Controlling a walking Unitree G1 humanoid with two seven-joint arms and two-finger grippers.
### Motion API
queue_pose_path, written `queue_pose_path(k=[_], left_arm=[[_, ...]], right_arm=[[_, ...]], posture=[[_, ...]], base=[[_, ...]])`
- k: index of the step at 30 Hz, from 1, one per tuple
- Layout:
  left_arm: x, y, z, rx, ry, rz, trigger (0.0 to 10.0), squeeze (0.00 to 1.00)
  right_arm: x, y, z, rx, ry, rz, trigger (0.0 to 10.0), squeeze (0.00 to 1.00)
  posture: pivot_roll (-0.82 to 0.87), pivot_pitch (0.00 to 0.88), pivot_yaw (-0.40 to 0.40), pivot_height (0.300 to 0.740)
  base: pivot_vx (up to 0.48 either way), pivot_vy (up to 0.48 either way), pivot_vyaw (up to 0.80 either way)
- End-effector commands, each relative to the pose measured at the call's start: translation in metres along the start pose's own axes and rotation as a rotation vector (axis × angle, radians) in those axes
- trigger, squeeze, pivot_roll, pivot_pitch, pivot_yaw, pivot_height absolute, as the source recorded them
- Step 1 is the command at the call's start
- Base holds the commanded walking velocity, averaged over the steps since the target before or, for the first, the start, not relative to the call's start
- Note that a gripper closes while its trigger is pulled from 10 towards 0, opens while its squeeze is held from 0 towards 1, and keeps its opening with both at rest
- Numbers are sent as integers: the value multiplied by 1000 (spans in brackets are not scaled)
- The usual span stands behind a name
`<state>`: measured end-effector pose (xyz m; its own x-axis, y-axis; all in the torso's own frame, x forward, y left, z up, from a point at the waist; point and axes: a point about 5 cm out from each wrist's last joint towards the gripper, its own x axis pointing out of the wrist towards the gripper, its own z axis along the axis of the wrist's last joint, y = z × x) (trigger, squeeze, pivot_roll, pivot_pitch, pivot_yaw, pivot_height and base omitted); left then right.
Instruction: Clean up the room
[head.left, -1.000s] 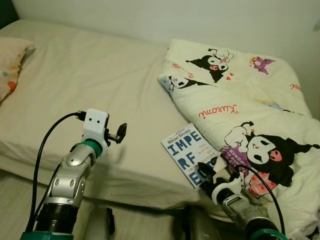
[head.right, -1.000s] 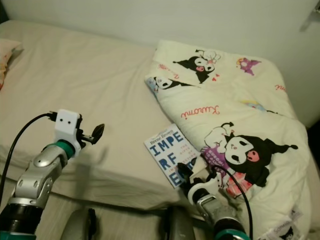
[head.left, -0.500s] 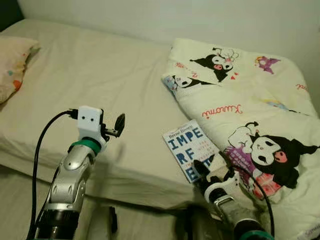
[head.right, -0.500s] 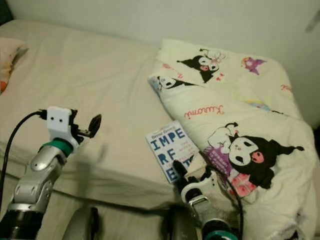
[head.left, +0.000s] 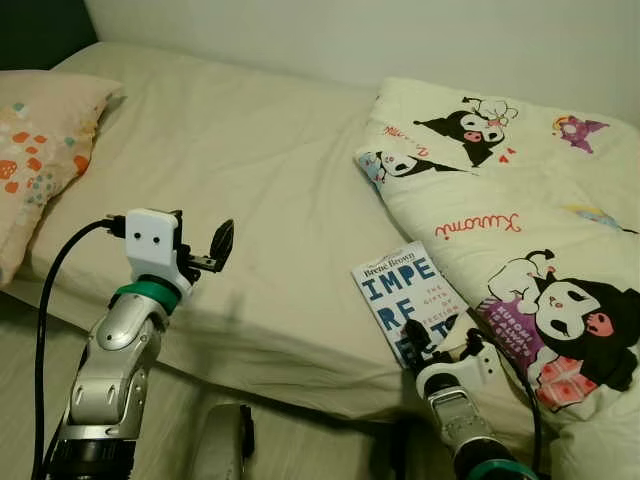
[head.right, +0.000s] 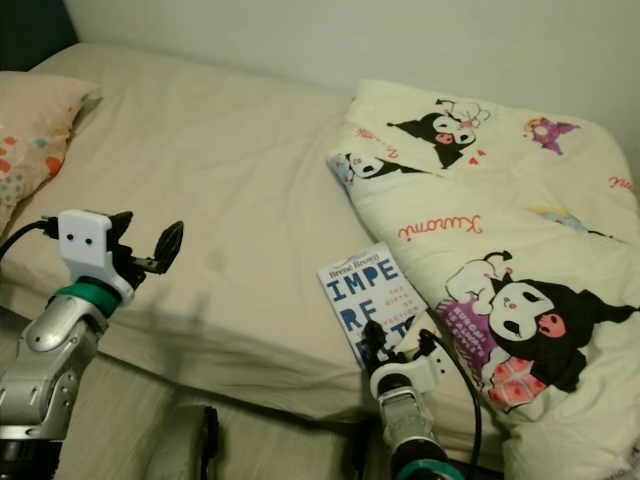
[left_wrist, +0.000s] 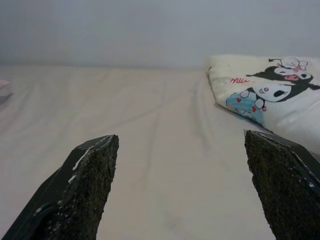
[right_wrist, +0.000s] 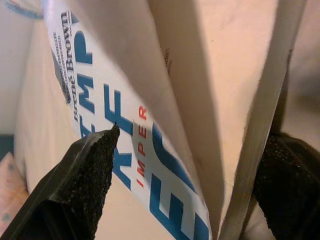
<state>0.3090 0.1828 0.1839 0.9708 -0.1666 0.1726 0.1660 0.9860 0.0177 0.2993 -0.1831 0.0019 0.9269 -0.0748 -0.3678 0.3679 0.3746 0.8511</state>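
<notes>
At near edge of bed (head.left: 280, 190), just beside printed duvet (head.left: 520, 190): paperback book (head.left: 405, 297) (white cover, blue letters "IMPE / RF", author line "Brené Brown") lying flat, lower corner overhanging toward robot. Right gripper (head.left: 437, 347) at that lower corner; in right wrist view, black fingers (right_wrist: 82, 180) spread wide on either side of book (right_wrist: 165, 115), one over printed cover, other behind page block; apart from the cover, not yet clamped. Left gripper (head.left: 218, 246) raised over bare sheet, well left of book, fingers (left_wrist: 85, 185) parted with nothing between, only sheet and duvet corner (left_wrist: 270, 95) ahead. Patterned pillow (head.left: 40, 140) far left of book, at head of bed.

Step in hand, judged: securing book for removal from bed. To do well: advance right gripper until spine or full thickness of pages sits deep between pads, then close squarely across cover (a grip on a few loose pages risks fanning or tearing). Lift near corner first, drawing away from duvet fold to avoid dragging fabric. Left arm best held clear over sheet.
</notes>
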Motion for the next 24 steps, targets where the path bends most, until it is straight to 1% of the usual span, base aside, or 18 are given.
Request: queue_pose_path(k=[1,2,3,4,5,6,7,9,10,13,19,22,24], left_arm=[[1,-1,4,-43,-16,-8,10000,0],[1,-1,4,-43,-16,-8,10000,0],[2,-1,7,-70,-28,-13,10000,0],[2,-1,7,-70,-28,-13,10000,0],[2,-3,8,-92,-37,-23,10000,0],[2,-3,8,-92,-37,-23,10000,0],[2,-5,8,-105,-43,-35,10000,0],[2,-6,8,-110,-47,-43,10000,0],[1,-8,9,-116,-51,-52,10000,0],[1,-10,8,-122,-56,-57,10000,0],[0,-8,7,-134,-61,-33,10000,0],[-1,-6,3,-172,-68,7,10000,0],[-1,-7,2,-185,-71,12,10000,0]], right_arm=[[-4,-10,-10,170,-4,-64,10000,0],[-4,-10,-10,170,-4,-64,10000,0],[-3,-8,-9,255,-29,-56,10000,0],[-3,-8,-9,255,-29,-56,10000,0],[-2,-5,-10,300,-38,-39,10000,0],[-2,-5,-10,300,-38,-39,10000,0],[-1,0,-12,310,-29,-14,4902,0],[0,2,-14,305,-19,2,4902,0],[1,6,-14,297,-13,27,0,0],[2,9,-12,293,-19,55,0,0],[2,9,-9,290,-33,73,0,0],[2,9,-3,311,-54,98,0,0],[2,10,0,321,-59,116,0,0]], posture=[[308,126,78,570],[308,126,78,570],[308,126,78,570],[308,126,78,570],[299,119,79,570],[299,119,79,570],[290,115,76,570],[290,115,76,570],[287,112,73,570],[282,106,65,570],[265,84,41,570],[239,68,32,570],[218,54,19,570]], base=[[0,0,0],[0,0,0],[0,0,0],[0,0,0],[0,0,0],[0,0,0],[0,0,0],[0,0,0],[0,0,0],[0,0,0],[0,0,0],[0,0,0],[0,0,0]])
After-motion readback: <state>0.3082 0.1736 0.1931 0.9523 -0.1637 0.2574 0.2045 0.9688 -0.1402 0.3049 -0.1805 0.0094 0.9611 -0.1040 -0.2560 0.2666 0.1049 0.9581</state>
